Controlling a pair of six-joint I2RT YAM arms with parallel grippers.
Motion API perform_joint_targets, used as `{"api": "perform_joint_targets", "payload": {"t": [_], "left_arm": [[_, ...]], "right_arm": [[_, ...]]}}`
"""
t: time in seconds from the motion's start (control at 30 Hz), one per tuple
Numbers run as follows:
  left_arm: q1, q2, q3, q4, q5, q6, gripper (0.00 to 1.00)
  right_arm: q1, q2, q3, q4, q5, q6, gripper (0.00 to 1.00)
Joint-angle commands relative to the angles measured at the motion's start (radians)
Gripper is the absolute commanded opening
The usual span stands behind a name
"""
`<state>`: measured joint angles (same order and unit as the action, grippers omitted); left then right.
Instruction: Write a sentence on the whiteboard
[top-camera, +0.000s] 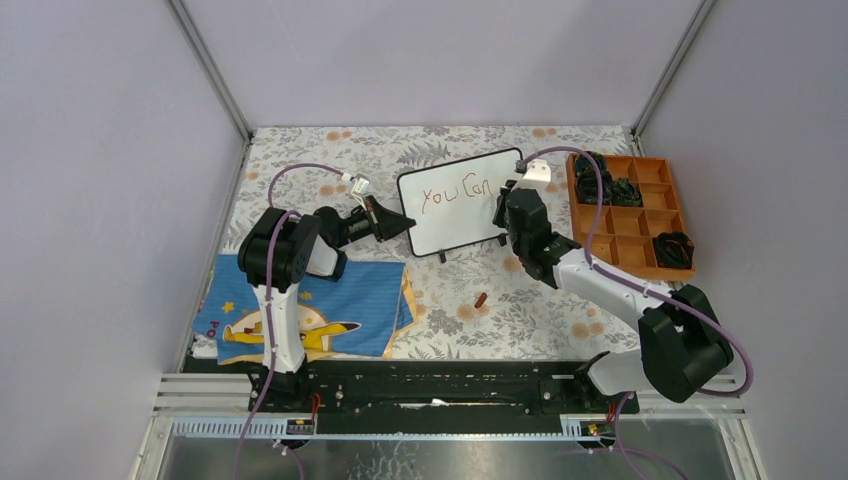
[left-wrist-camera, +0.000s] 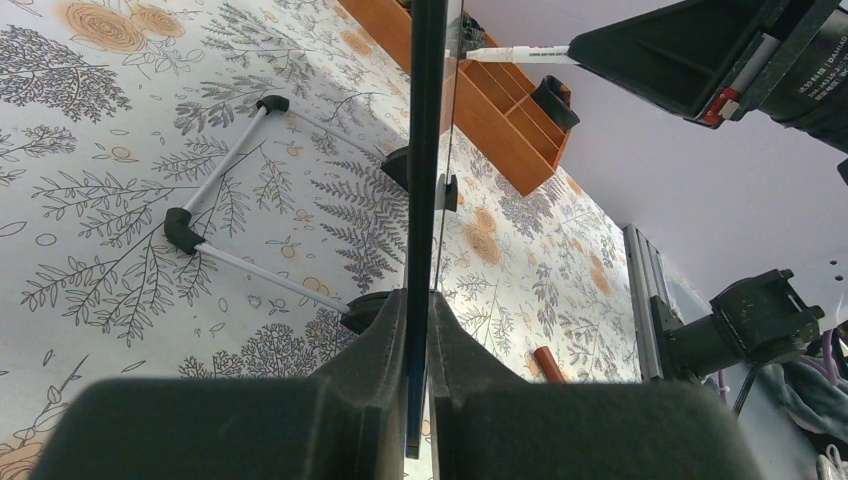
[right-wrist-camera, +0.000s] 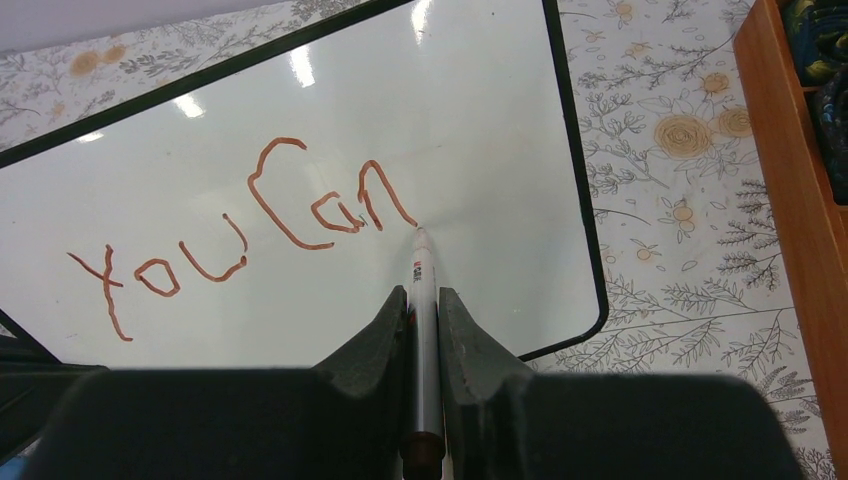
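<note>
Pale lilac walls box in a table under a grey-and-tan floral cloth (top-camera: 560, 310), with an orange compartment tray (top-camera: 573, 200) at the right of the overhead view. Centre frame stands the small black-framed whiteboard (top-camera: 470, 228), its reddish-brown handwritten sentence (top-camera: 452, 194) reading "You Can". The left gripper (left-wrist-camera: 418, 310) pinches the board's left edge tight. The right gripper (right-wrist-camera: 423, 300) is clamped on a white marker (right-wrist-camera: 421, 262), tip touching the board at the "n".
</note>
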<state>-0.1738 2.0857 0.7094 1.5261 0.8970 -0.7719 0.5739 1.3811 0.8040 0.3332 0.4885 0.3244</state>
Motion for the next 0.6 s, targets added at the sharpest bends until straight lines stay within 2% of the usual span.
{"api": "perform_joint_targets", "payload": {"t": [0.0,0.23,0.43,0.57], "left_arm": [[-0.004,-0.019,-0.015,-0.009,0.002,0.022,0.00],[-0.004,-0.020,-0.016,-0.009,0.001,0.023,0.00],[-0.004,-0.020,-0.016,-0.010,0.003,0.025,0.00],[-0.004,-0.018,-0.016,-0.011,0.003,0.026,0.00]], "right_arm": [[-0.008,-0.080,0.007,0.011,0.025,0.014,0.00],[0.043,-0.199,-0.001,0.041,-0.006,-0.037,0.00],[0.237,-0.264,-0.079,0.126,0.041,-0.175,0.00],[0.333,-0.282,-0.168,0.178,0.068,-0.198,0.00]]}}
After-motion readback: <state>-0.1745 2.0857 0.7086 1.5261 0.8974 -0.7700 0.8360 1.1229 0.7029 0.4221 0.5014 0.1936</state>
